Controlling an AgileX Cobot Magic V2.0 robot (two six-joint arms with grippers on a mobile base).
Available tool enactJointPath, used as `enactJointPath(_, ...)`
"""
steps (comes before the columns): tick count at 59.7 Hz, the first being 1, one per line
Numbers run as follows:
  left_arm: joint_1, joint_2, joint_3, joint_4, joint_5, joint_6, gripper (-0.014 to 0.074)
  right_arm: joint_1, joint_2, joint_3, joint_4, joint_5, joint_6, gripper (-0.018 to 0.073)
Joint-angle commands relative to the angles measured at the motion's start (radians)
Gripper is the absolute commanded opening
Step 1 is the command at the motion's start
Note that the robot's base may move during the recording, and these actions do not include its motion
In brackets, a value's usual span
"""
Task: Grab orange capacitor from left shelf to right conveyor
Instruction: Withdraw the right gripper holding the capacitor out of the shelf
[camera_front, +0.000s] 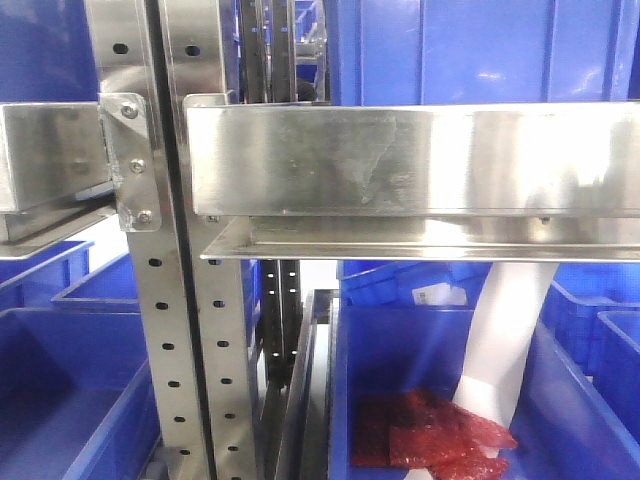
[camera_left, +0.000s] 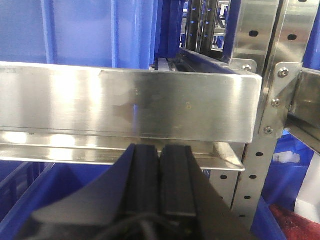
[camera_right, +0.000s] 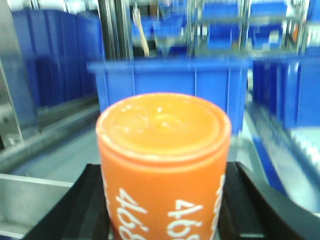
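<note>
The orange capacitor (camera_right: 162, 150) fills the frame's centre, its sides clamped by the right gripper (camera_right: 165, 220). It looks rigid, smooth and likely slippery. The left gripper (camera_left: 160, 172) has its fingers pressed together, empty.

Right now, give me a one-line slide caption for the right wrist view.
Right gripper shut on the orange capacitor, white 468 digits showing, blurred blue bins behind.

You only see the top of the orange capacitor (camera_right: 162, 165), its digits run off the bottom edge, and the blue bins (camera_right: 170, 82) behind it are blur. Some red bags (camera_front: 430, 432) sit partly in front of a white strip (camera_front: 505, 330).
</note>
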Motion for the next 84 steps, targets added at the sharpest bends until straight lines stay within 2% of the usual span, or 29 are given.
enactJointPath(1,0.002,-0.012,-0.004,-0.002,-0.091,-0.002,-0.0127,-0.008,0.0,-0.027,0.0,-0.082,-0.002,0.0106)
enactJointPath(84,0.002,-0.012,-0.004,-0.002,-0.091,-0.002,-0.0127,-0.008,0.0,-0.027,0.0,-0.081,-0.002,0.0106)
